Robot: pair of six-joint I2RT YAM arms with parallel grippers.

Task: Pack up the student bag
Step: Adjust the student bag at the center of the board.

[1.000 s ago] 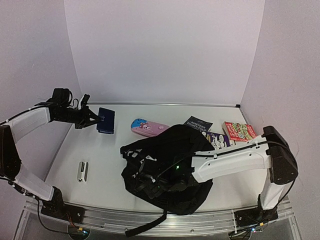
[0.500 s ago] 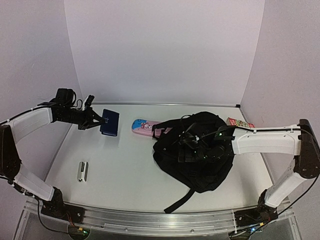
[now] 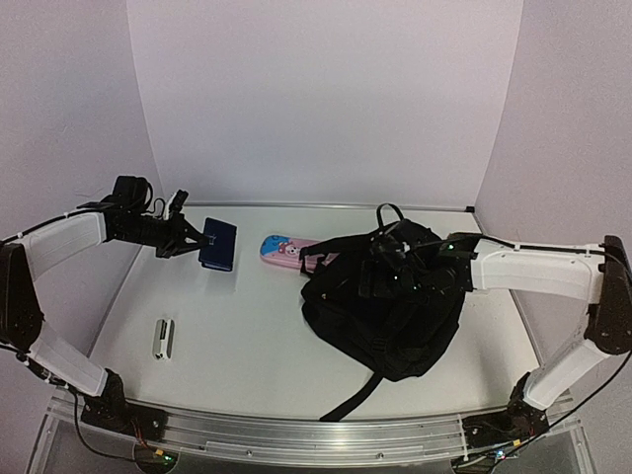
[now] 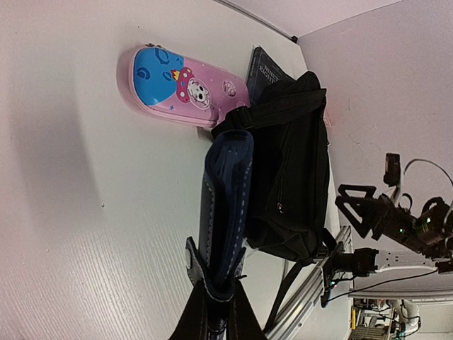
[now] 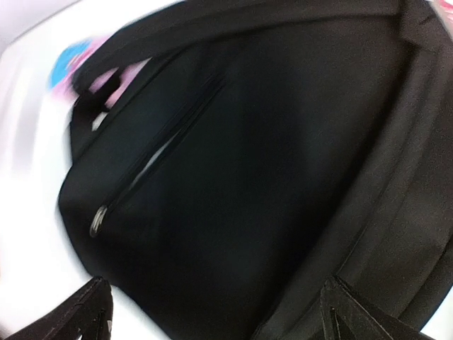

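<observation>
Top external, white table point(image 3: 247, 331), lilac walls point(image 3: 326, 99), black student bag point(image 3: 395, 326)

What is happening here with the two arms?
The left gripper holds a dark blue pouch by its edge, lifted off the table at the far left. The right gripper is at the top of the black backpack, jaws apart over its fabric; a grip is not visible. A pink pencil case lies beside the backpack, not packed.
</observation>
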